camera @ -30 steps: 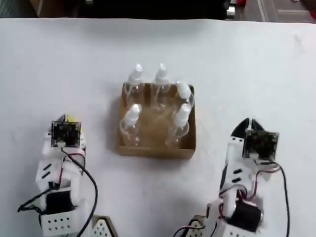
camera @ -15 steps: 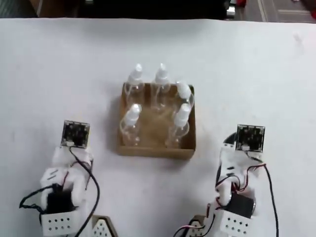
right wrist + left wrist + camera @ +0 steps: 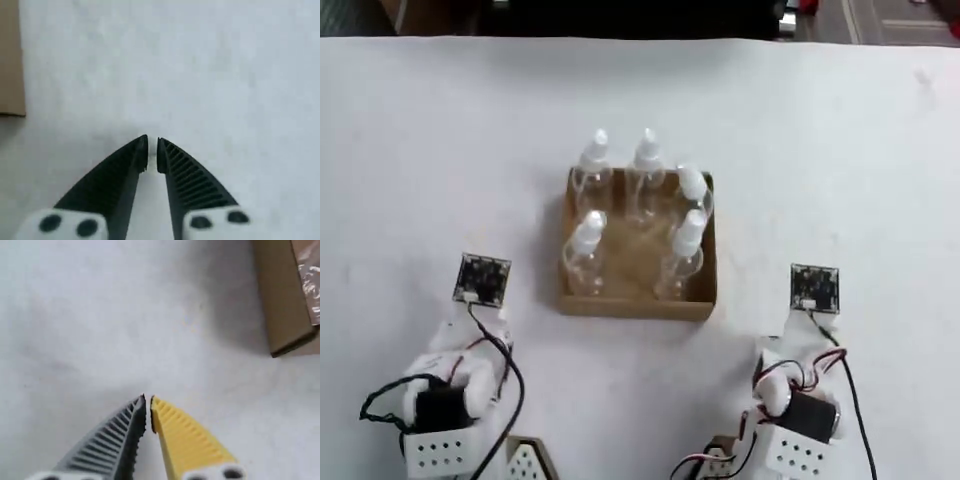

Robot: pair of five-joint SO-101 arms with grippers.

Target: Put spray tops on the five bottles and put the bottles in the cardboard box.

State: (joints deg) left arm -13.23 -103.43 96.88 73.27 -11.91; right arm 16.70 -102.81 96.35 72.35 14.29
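Standing in the box (image 3: 635, 303) at the middle of the table (image 3: 840, 130) are five clear bottles (image 3: 588, 258), all with white tops (image 3: 597, 148): three along the back wall, two nearer the front, the back-right one leaning and the front-right one tilted while the others look upright. Both arms sit low at the near edge, one on each side of the box and apart from it. The left gripper (image 3: 148, 404) is closed with its grey and yellow jaws almost meeting at the tips, holding nothing, above bare table with a corner of the box (image 3: 280, 300) off to one side. The right gripper (image 3: 152, 145) is likewise closed and empty, its black jaws a hairline apart, with an edge of the box (image 3: 9, 60) at the margin. The bottles look empty, so probably very light, thin-walled and smooth; they would likely tip or slip under a careless push (the tops might also pop off if pulled). If any needs shifting, the safest hold seems to be across the body just below the shoulder, with gentle pressure, not on the top itself
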